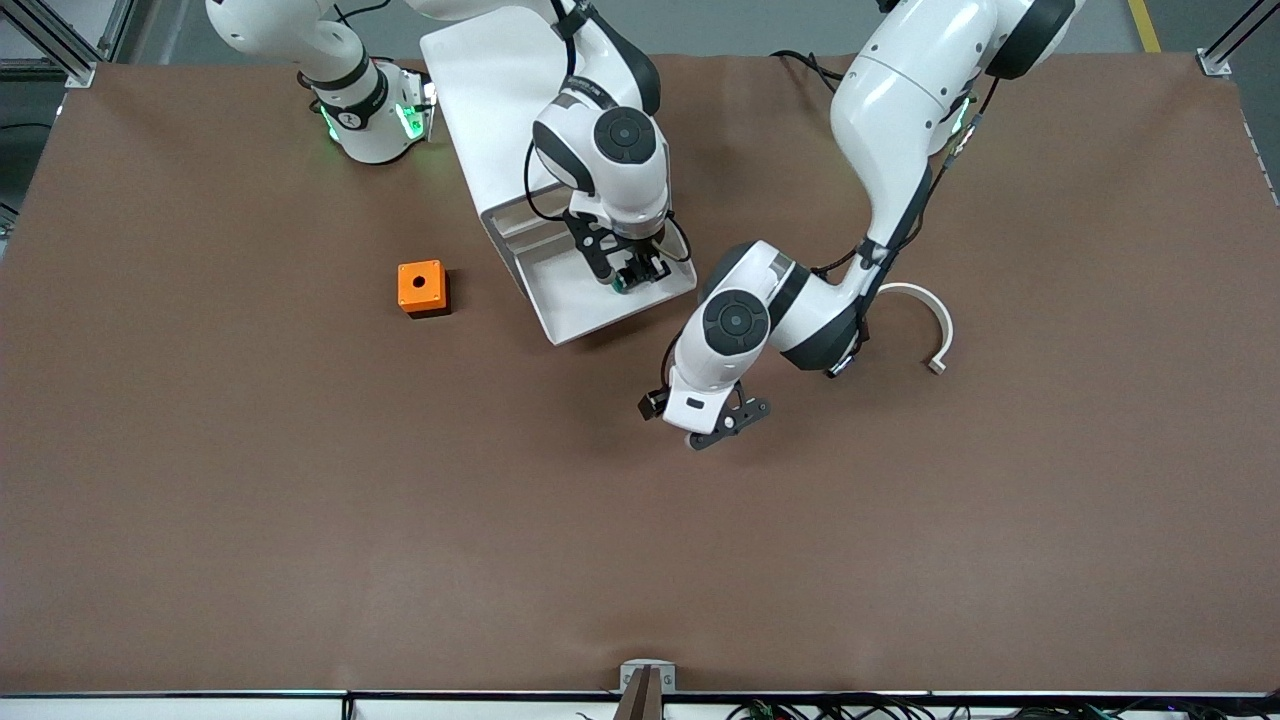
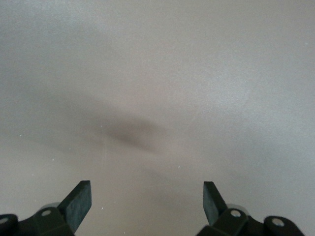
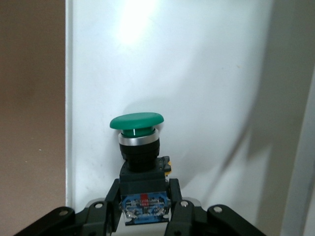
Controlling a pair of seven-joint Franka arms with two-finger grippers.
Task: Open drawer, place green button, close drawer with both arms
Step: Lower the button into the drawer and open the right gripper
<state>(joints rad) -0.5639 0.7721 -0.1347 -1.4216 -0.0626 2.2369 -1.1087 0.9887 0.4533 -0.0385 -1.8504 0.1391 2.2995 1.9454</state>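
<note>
The white drawer stands pulled out of the white cabinet toward the front camera. My right gripper is down inside the drawer, shut on the button. In the right wrist view the button shows its green cap, black body and bluish rear end between the fingers of the right gripper, just above the drawer's white floor. My left gripper is open and empty over the bare brown table, nearer to the front camera than the drawer. The left wrist view shows the left gripper over bare table only.
An orange cube with a round hole sits on the table beside the drawer, toward the right arm's end. A white curved piece lies toward the left arm's end, beside the left arm's elbow. The brown table spreads wide toward the front camera.
</note>
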